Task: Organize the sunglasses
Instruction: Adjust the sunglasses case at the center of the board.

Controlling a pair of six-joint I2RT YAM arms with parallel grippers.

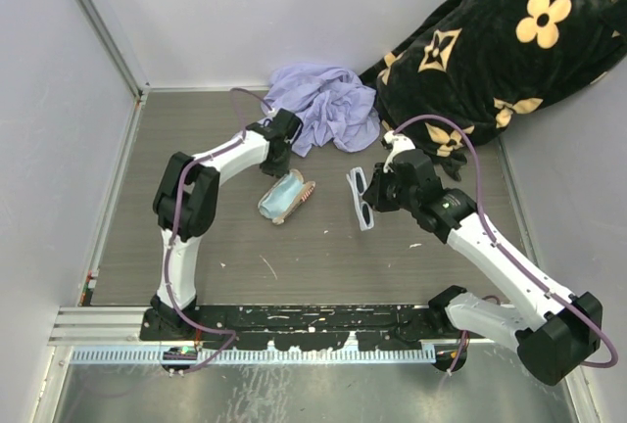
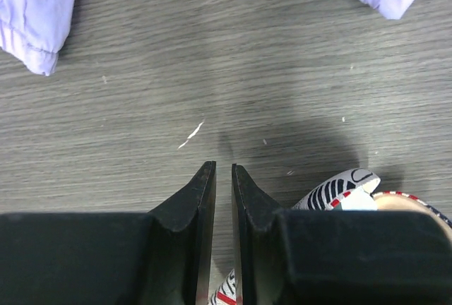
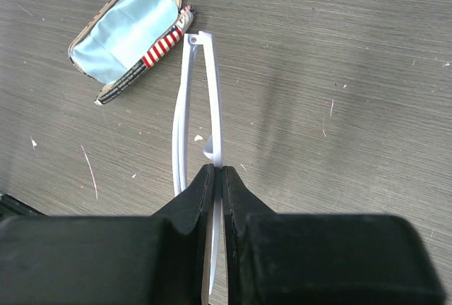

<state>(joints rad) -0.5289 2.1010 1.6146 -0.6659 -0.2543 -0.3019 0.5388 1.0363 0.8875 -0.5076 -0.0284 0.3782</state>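
The sunglasses (image 1: 361, 197), thin white frame with folded arms, are clamped edge-on between my right gripper's (image 1: 377, 195) fingers; in the right wrist view the white frame (image 3: 210, 107) runs out ahead of the right gripper (image 3: 217, 174). The red-and-white printed case (image 1: 284, 198) lies open on the table with a light-blue cloth (image 3: 127, 31) inside, ahead and left of the sunglasses. My left gripper (image 1: 275, 164) is nearly shut and empty just above the case's far end; its fingers (image 2: 203, 199) show bare table between them, and the case (image 2: 344, 190) peeks out at right.
A crumpled lilac cloth (image 1: 325, 105) lies at the back of the table, seen also in the left wrist view (image 2: 32, 15). A large black blanket with beige flower prints (image 1: 500, 46) fills the back right. Grey walls bound the table left and back.
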